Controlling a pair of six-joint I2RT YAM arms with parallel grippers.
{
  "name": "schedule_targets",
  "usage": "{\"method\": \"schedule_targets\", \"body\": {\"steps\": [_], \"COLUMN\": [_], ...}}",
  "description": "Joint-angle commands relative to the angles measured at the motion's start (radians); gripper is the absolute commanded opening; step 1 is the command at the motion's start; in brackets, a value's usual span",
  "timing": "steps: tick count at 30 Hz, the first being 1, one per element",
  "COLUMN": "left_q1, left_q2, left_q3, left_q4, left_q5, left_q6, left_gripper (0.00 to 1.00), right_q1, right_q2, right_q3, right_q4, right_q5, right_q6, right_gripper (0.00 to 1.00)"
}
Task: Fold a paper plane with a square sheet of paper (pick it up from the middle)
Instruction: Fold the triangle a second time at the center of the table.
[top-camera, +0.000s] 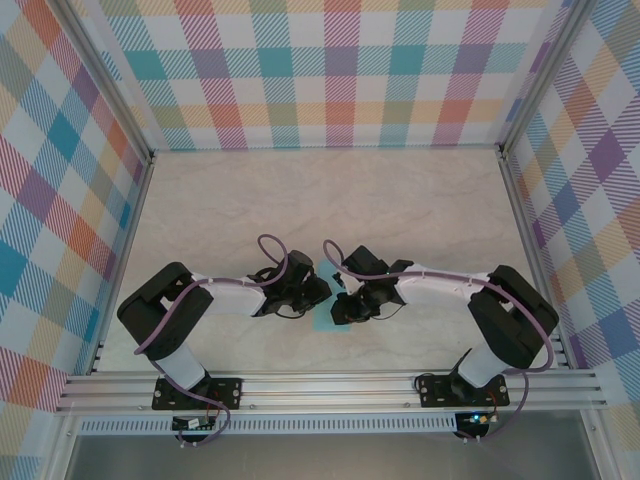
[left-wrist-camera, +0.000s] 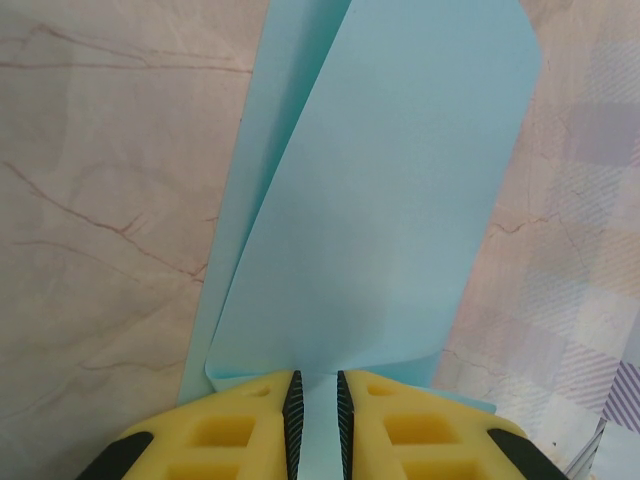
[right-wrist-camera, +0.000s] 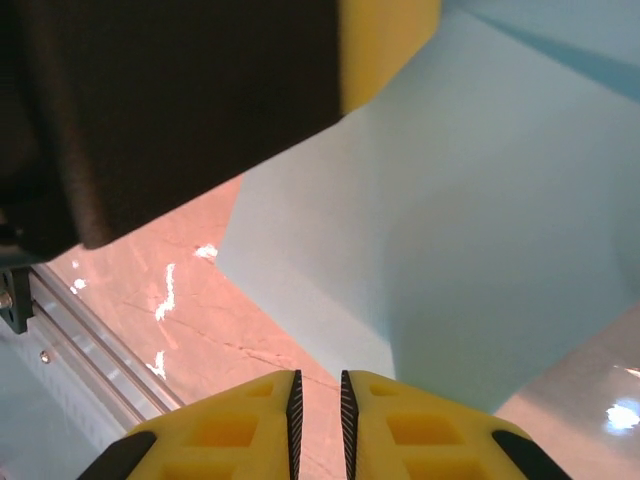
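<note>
On the marbled table, the left gripper clamps the folded sheet of paper; the right gripper sits near it, its grip unclear.

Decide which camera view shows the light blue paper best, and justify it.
The left wrist view: the light blue paper spreads its folded layers from the left gripper, which pinches it. The right wrist view catches part of it beside a dark shape; the top view gives a small sliver.
</note>
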Motion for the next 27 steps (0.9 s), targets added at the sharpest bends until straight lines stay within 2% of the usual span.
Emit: {"method": "schedule_targets", "body": {"steps": [1,11,27], "left_q1": [-0.011,-0.011,-0.011], "left_q2": [0.039,0.038,0.039], "left_q3": [-0.005,-0.003,-0.001], "left_q4": [-0.055,-0.06,-0.076], "left_q5": [0.0,0.002,-0.001], "left_q6": [0.019,0.021,0.03], "left_gripper": [0.2,0.2,0.2], "right_q1": [0.011,0.011,0.011], "right_q2": [0.015,0.064,0.058], "right_q3": [0.018,-0.007,-0.062], "right_q4": [-0.022,-0.073,-0.083], "right_q5": [-0.013,0.078,0.077], "right_q6": [-0.001,-0.019,0.0], "right_gripper": [0.2,0.19,0.19]}}
